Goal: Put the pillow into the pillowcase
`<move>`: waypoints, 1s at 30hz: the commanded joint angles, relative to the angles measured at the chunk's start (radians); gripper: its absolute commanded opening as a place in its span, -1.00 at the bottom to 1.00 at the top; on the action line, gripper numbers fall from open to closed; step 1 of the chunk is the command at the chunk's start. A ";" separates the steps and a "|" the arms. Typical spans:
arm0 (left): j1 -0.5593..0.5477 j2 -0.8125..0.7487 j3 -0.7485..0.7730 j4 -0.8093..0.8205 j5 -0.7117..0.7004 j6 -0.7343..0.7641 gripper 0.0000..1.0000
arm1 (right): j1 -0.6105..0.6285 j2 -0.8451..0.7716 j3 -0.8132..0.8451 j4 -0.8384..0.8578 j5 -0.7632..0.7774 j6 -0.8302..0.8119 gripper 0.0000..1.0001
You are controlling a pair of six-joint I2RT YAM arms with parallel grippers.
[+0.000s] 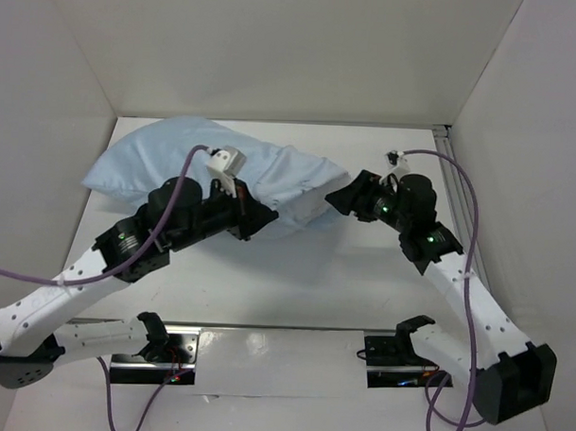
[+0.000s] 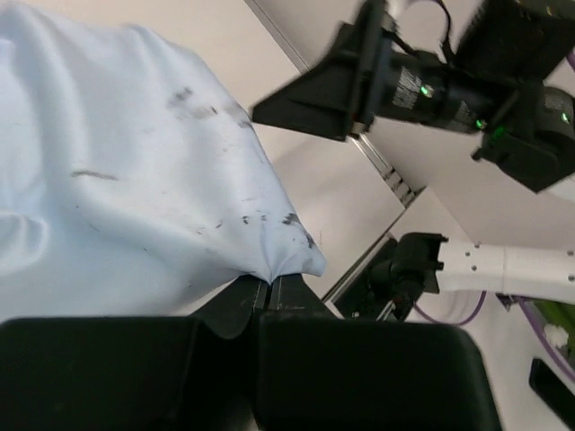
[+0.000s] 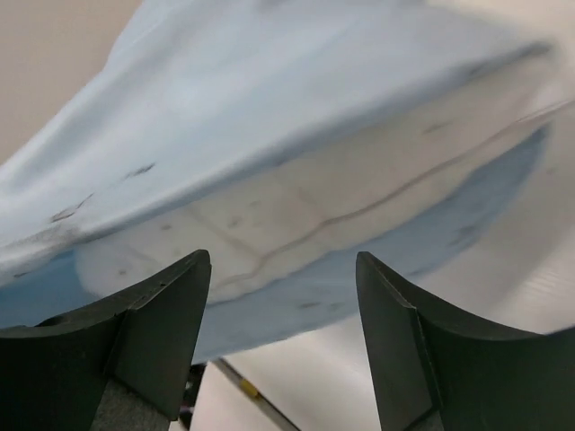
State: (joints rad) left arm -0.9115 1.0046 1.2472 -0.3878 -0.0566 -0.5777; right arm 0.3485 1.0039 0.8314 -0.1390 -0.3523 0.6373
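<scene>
The light blue pillowcase lies bulging at the back left of the table. The white pillow shows inside its open mouth in the right wrist view, between the case's upper layer and lower lip. My left gripper is shut on a corner of the pillowcase; the cloth is pinched between the fingertips. My right gripper is open and empty just off the case's right end, its jaws spread wide in front of the opening. It also shows in the left wrist view.
White walls enclose the table on the left, back and right. A metal rail runs along the right wall's foot. A metal bar with the arm mounts crosses the near edge.
</scene>
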 commanded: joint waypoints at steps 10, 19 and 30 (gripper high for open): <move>0.039 -0.222 -0.088 -0.134 -0.232 -0.157 -1.00 | -0.059 -0.059 -0.265 -0.061 0.119 0.062 -0.13; 0.039 -0.153 -0.011 -0.168 -0.252 -0.126 -1.00 | -0.023 -0.022 -0.515 0.302 -0.022 0.136 0.23; 0.039 -0.123 0.026 -0.168 -0.262 -0.106 -1.00 | -0.023 0.284 -0.523 0.723 -0.059 0.248 0.25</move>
State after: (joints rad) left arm -0.8799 0.8833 1.2076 -0.6300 -0.2787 -0.7078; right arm 0.3183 1.2308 0.2764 0.3706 -0.3965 0.8497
